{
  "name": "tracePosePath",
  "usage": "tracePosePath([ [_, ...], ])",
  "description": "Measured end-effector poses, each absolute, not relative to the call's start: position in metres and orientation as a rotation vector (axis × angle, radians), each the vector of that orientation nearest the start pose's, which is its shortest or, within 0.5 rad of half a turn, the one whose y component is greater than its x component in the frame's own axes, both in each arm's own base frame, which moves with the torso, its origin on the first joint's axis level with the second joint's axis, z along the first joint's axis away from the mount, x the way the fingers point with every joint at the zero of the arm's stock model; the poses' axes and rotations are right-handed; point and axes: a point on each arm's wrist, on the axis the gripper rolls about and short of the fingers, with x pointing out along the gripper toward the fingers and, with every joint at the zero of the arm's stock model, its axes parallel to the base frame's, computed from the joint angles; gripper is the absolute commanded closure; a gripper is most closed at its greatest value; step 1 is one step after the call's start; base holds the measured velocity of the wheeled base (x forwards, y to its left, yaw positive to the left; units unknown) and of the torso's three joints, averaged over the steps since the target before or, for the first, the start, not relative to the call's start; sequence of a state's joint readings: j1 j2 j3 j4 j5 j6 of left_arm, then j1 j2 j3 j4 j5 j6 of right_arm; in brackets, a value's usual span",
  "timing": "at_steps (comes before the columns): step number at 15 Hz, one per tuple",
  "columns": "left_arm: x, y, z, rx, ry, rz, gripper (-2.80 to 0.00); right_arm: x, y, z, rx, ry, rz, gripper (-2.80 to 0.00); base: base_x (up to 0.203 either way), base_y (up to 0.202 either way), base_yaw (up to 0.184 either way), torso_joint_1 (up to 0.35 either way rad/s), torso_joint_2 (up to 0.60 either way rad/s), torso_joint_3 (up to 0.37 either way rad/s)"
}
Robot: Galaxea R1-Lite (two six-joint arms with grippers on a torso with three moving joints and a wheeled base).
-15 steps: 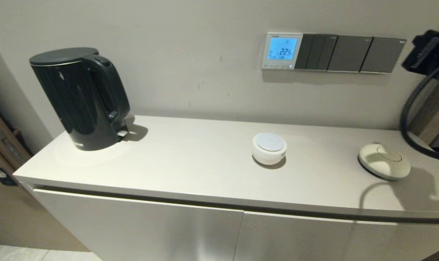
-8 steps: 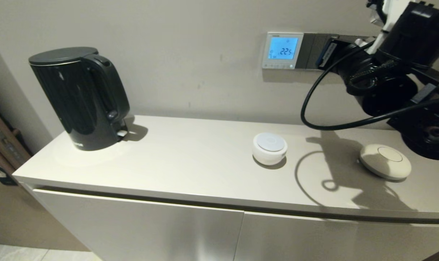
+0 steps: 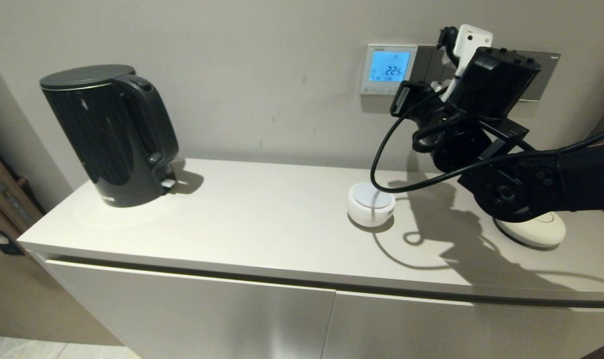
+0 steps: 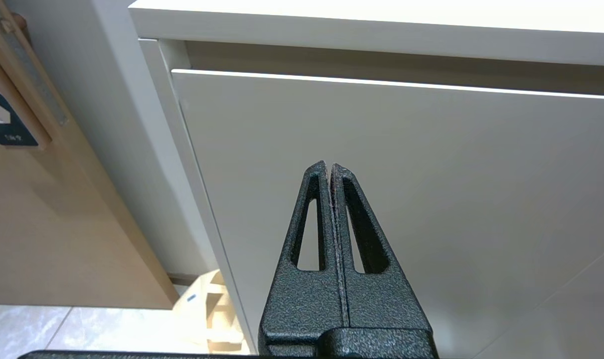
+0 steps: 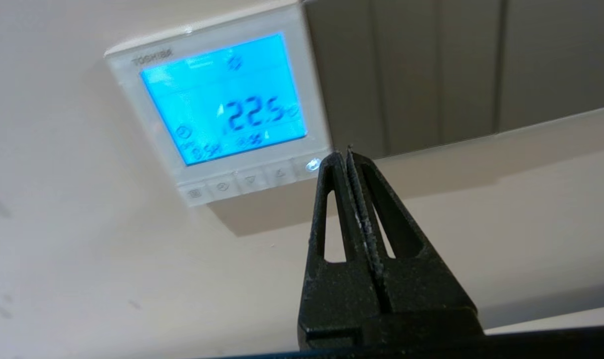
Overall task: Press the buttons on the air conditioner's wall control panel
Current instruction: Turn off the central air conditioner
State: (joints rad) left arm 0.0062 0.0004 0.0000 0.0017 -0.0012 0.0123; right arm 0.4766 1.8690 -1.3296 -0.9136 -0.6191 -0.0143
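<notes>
Beside buttons [image 5: 252, 178]: right end effector [image 5: 343, 152] closed, empty

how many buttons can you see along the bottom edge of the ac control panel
5, in one row under the lit screen of the control panel: the buttons run from the far corner to the glowing one beside the shut right gripper. The fingertips may hide part of that corner.

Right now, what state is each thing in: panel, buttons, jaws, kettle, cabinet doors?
Wall control panel: screen lit blue, reads 22.5.
Buttons: the row's end one by the switch plates glows.
Right gripper: jaws shut, tip near that glowing button; contact unclear.
Left gripper: jaws shut, parked low before the cabinet door.
Kettle: lid down, upright.
Cabinet doors: closed.
</notes>
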Motion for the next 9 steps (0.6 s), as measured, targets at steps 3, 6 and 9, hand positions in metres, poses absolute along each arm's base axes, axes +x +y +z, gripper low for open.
tracePosePath([
  [3,-0.023,0.0,0.075,0.012,0.002,0.005,0.0,0.338,0.163,0.291,0.174,-0.31,-0.139,0.0,0.0,0.0,0.0,0.0,0.0,0.0],
  [6,-0.023,0.0,0.075,0.012,0.002,0.005,0.0,0.344,0.167,0.285,0.168,-0.301,-0.135,0.0,0.0,0.0,0.0,0.0,0.0,0.0],
  [9,-0.023,0.0,0.075,0.012,0.002,0.005,0.0,0.352,0.168,0.28,0.167,-0.301,-0.143,0.0,0.0,0.0,0.0,0.0,0.0,0.0],
])
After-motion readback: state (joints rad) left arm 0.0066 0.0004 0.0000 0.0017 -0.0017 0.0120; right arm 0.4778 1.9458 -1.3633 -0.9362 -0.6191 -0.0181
